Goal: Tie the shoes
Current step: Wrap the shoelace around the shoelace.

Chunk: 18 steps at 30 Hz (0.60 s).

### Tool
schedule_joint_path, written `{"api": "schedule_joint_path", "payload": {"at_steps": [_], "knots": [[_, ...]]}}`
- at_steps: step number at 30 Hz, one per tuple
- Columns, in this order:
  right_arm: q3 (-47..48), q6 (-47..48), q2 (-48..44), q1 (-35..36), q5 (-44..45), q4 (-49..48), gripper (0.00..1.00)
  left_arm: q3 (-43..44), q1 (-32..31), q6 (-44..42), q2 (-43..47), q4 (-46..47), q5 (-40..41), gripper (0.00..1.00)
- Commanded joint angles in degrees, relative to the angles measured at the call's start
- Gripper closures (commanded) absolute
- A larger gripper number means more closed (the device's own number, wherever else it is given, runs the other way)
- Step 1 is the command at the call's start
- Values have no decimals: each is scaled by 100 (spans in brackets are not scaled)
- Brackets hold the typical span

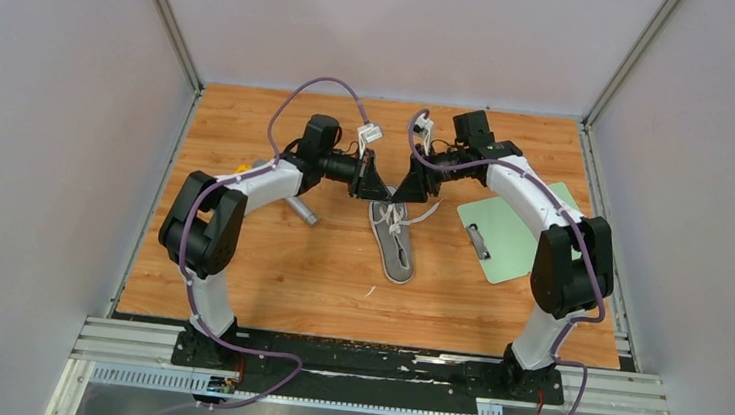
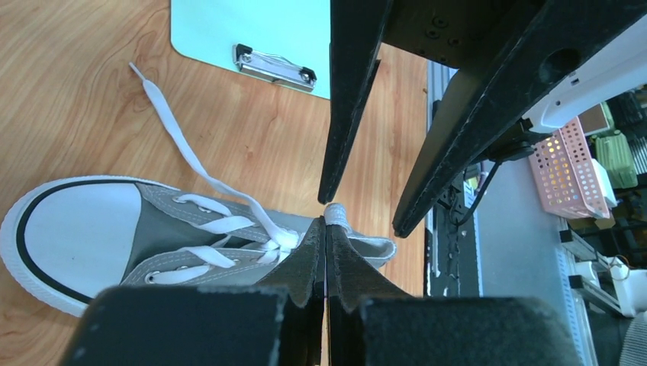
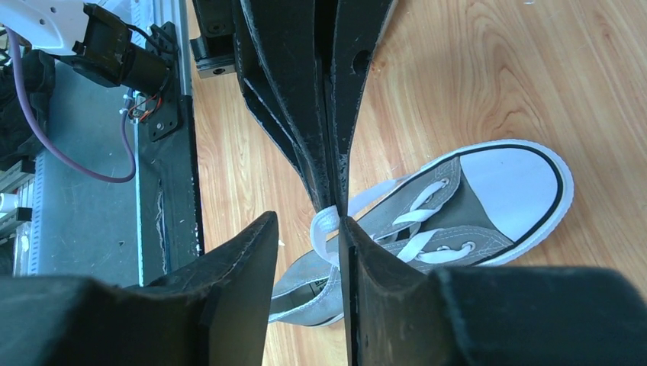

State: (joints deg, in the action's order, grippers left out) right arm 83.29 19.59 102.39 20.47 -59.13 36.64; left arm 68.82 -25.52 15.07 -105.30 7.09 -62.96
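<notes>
1. Left jaws are pinched tight on a raised fold of white lace, right over the toe end of the sneaker [image 1: 395, 245].
2. Right jaws stand apart, one on each side of that same fold, tip to tip with the left pair; nothing is gripped between them.
3. One sneaker lies on the tabletop [image 1: 268, 269], roughly midway between the two arms, with its heel toward the arm bases.
4. Its upper is grey canvas with metal eyelets. The toe cap is smooth white rubber, rounded, and a thin dark line runs along the white sole.
5. Flat woven white laces [image 2: 177, 137] cross the eyelets. One loose end trails off over the wood toward the clipboard [image 1: 512, 235].
6. Only one clipboard is there, pale green with rounded corners and a silver metal clip [image 2: 275, 65]. It lies just right of the sneaker, partly under the right arm.
7. Wood-grain planks form the tabletop, warm orange and slightly glossy.
8. One grey bar [image 1: 303, 210] lies beside the left arm, part of it hidden by the arm.
9. A small white scrap [image 1: 369, 291] sits on the wood near the heel.
10. Both black jaw pairs crowd over the toe and partly hide it from above.
</notes>
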Motion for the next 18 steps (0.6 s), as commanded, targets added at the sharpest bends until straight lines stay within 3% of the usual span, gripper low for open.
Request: {"api": "schedule_joint_path", "payload": {"at_steps": [1, 8, 13, 15, 18], "knots": [[10, 80, 31, 64, -303, -120, 66, 151, -31, 125, 352, 246, -246, 100], [-91, 82, 102, 141, -263, -206, 70, 90, -32, 70, 356, 263, -362, 100], [-37, -78, 216, 150, -315, -316, 96, 78, -32, 3, 306, 189, -415, 100], [-19, -124, 244, 153, -298, -340, 100, 86, -32, -220, 265, 16, -403, 93], [2, -161, 255, 148, -245, -357, 100, 88, -32, -706, 279, -552, -188, 71]]}}
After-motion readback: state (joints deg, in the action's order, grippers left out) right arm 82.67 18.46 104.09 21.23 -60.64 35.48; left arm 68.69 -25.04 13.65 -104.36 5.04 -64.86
